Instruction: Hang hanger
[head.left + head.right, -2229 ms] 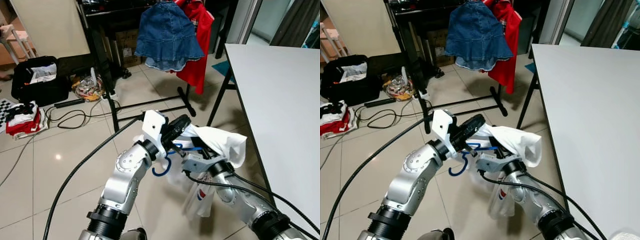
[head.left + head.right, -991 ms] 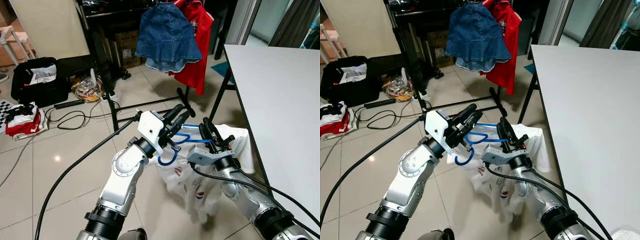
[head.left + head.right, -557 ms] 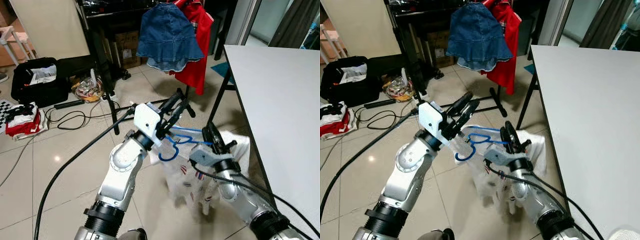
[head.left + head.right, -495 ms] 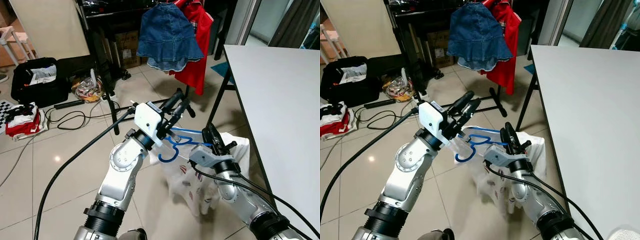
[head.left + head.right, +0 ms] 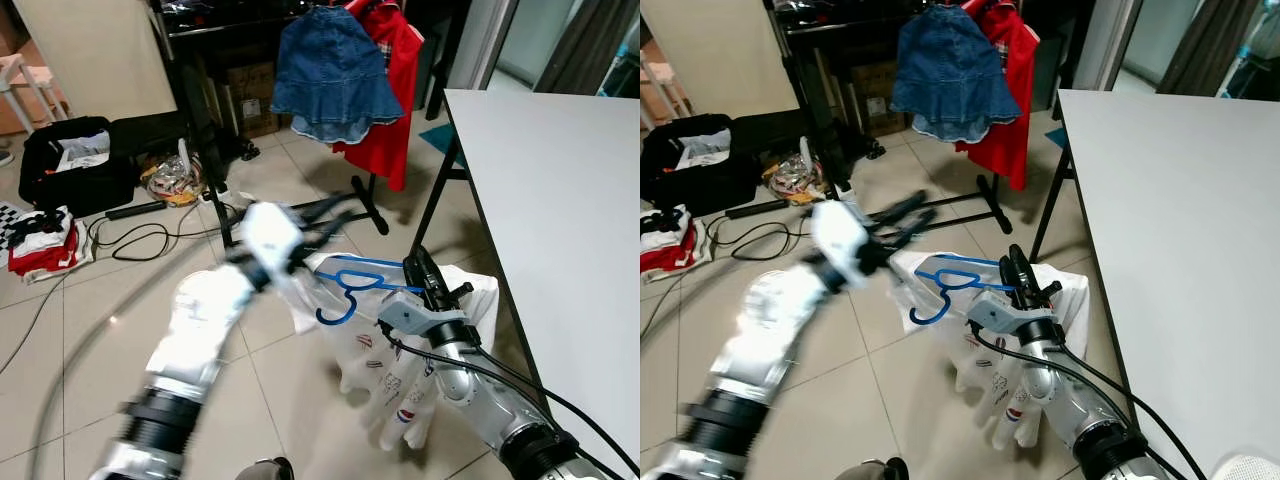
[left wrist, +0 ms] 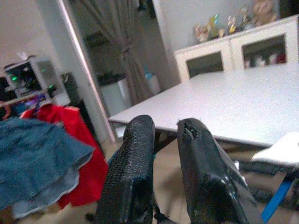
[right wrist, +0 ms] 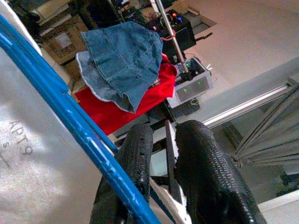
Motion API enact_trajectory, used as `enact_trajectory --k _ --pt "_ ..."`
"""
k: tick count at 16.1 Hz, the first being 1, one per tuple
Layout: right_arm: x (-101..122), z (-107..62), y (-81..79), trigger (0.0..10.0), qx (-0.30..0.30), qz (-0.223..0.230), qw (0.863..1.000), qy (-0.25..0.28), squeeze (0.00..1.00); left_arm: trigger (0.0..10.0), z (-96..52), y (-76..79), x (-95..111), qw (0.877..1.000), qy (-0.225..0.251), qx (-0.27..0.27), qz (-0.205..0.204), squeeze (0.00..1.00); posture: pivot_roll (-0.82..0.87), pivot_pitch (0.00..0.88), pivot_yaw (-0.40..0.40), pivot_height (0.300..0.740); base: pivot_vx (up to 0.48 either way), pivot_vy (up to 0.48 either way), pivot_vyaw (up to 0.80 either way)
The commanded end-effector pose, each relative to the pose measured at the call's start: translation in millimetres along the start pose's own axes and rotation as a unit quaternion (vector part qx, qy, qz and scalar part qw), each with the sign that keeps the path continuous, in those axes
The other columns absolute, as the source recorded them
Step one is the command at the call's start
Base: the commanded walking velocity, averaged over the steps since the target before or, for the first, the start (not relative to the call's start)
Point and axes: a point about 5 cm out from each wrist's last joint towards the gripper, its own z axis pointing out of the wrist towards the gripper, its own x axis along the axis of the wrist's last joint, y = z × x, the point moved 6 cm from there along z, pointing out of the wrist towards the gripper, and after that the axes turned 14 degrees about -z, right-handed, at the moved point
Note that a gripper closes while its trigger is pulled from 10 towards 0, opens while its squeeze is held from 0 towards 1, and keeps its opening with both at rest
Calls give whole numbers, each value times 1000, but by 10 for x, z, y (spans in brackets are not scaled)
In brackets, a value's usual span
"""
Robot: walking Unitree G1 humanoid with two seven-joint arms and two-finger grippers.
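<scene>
Seemingly, hanger (image 5: 352,292) in right pincer (image 5: 428,285).

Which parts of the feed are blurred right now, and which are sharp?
Left and right eye views: the left arm and left hand are smeared by motion; the right hand, hanger and table are sharp. Left wrist view: soft throughout. Right wrist view: hanger sharp close up, skirt clear.

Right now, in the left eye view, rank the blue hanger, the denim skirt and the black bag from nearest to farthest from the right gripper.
1. Blue hanger: right at the right gripper, its bar reaching the fingers, carrying the white shirt.
2. Denim skirt: hanging on the rack ahead, beside the red garment.
3. Black bag: on the floor far off to the robot's left.
</scene>
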Motion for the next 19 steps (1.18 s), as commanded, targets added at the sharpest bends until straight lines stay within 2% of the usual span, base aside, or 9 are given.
enact_trajectory --k 1,7,8,9,11,12,16,18,19 --pt "-5 18 50 10000 -12 9 1000 -2 0 10000 -110 -38 -66 999 -33 -20 6 0 83 78 47 740 0 0 0" --pt "19 27 38 10000 -11 8 1000 2 0 10000 -379 -130 -105 995 -94 -45 13 0 97 79 44 740 0 0 0" --pt "22 28 40 10000 -11 8 1000 3 0 10000 -442 -137 -152 993 -110 -52 9 1000 97 79 44 740 0 0 0" --pt "28 33 45 10000 -12 8 1000 5 0 10000 -593 -182 -287 986 -154 -60 16 1000 97 79 44 740 0 0 0" --pt "29 34 59 10000 -14 8 1000 7 0 10000 -700 -332 -378 980 -185 -35 55 1000 97 79 44 740 0 0 0" --pt "15 25 75 10000 -16 9 1000 7 0 10000 -786 -482 -411 975 -205 -12 85 0 97 79 44 740 0 0 0" --pt "40 14 105 10000 -24 18 999 16 0 10000 -992 -705 -477 954 -261 3 149 0 94 80 42 740 0 0 0" --pt "109 19 142 10000 -31 32 998 33 0 10000 -1131 -850 -550 933 -298 6 201 0 95 77 43 740 0 0 0" --pt "120 20 146 10000 -31 35 998 36 0 10000 -1144 -864 -562 930 -302 6 208 0 95 77 43 740 0 0 0"
